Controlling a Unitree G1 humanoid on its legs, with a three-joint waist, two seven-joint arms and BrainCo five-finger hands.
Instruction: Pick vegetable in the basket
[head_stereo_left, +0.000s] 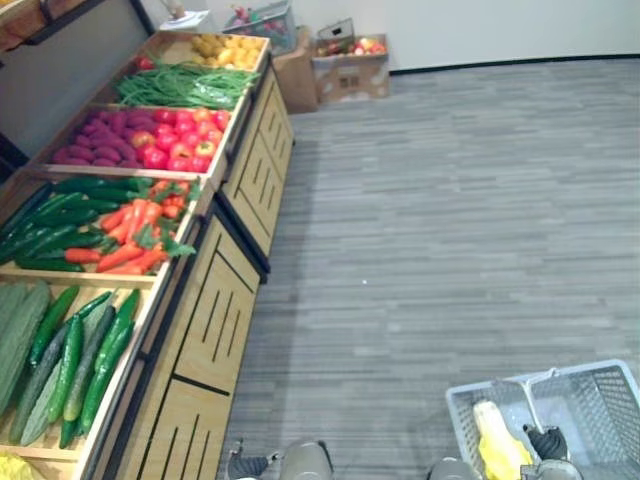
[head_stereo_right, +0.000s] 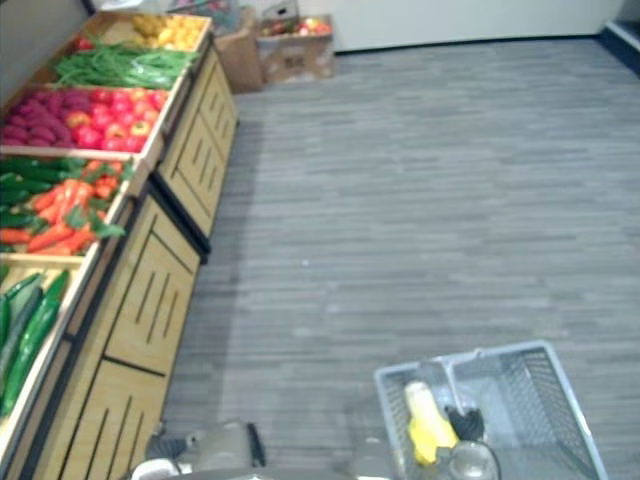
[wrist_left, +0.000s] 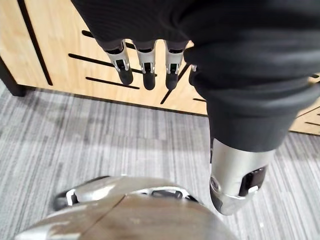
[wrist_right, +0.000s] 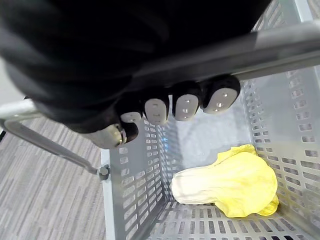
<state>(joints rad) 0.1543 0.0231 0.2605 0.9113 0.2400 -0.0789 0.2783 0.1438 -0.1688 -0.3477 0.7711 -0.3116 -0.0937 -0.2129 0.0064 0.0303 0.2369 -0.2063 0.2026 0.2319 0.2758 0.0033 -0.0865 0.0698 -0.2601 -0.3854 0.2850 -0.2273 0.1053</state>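
A grey plastic basket (head_stereo_left: 600, 395) hangs low at my right side over the floor. In it lies a yellow-white cabbage (wrist_right: 235, 182), which the left eye view shows against the basket's left wall (head_stereo_left: 497, 440). My right hand (wrist_right: 185, 105) is shut on the basket's grey handle (wrist_right: 280, 42), its fingers curled round the bar. My left hand (wrist_left: 145, 70) hangs open beside the wooden stand's slatted front (wrist_left: 60, 45), fingers straight and holding nothing.
A long wooden produce stand (head_stereo_left: 215, 320) runs along my left. Its bins hold cucumbers (head_stereo_left: 90, 350), carrots (head_stereo_left: 135, 235), red tomatoes (head_stereo_left: 180, 140), green beans (head_stereo_left: 180, 88) and yellow produce (head_stereo_left: 225, 50). Cardboard boxes (head_stereo_left: 350, 65) stand by the far wall. Grey carpet (head_stereo_left: 450, 220) spreads to the right.
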